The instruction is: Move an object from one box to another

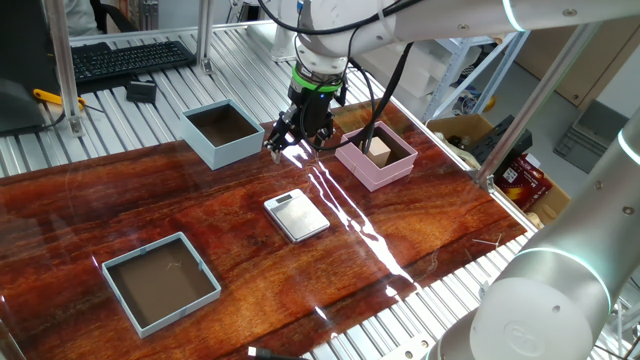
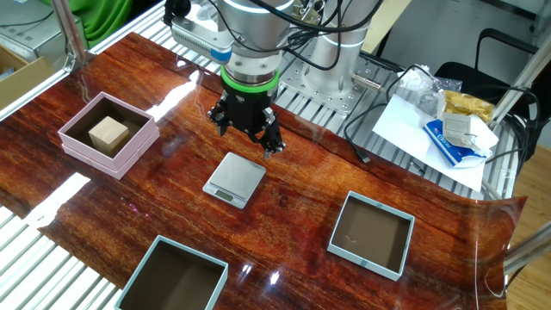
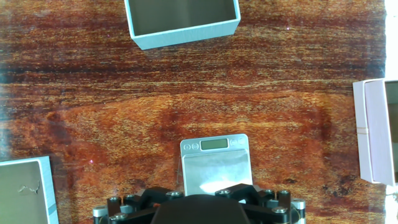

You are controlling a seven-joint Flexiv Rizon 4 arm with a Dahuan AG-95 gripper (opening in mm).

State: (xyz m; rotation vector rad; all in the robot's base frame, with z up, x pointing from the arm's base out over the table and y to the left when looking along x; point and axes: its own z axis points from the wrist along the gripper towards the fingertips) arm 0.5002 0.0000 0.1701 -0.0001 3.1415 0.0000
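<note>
The single Flexiv Rizon arm (image 1: 420,25) reaches in from above, its white and silver links bending down to a wrist ringed by a green band (image 2: 250,83). Below that band hangs the black gripper (image 1: 290,135), pointing straight down. Its fingers (image 2: 269,138) splay outward, apart from each other, with nothing between them. In the hand view only the dark gripper base (image 3: 199,208) and its spread finger linkages show along the bottom edge; the fingertips themselves are out of sight there.
</note>
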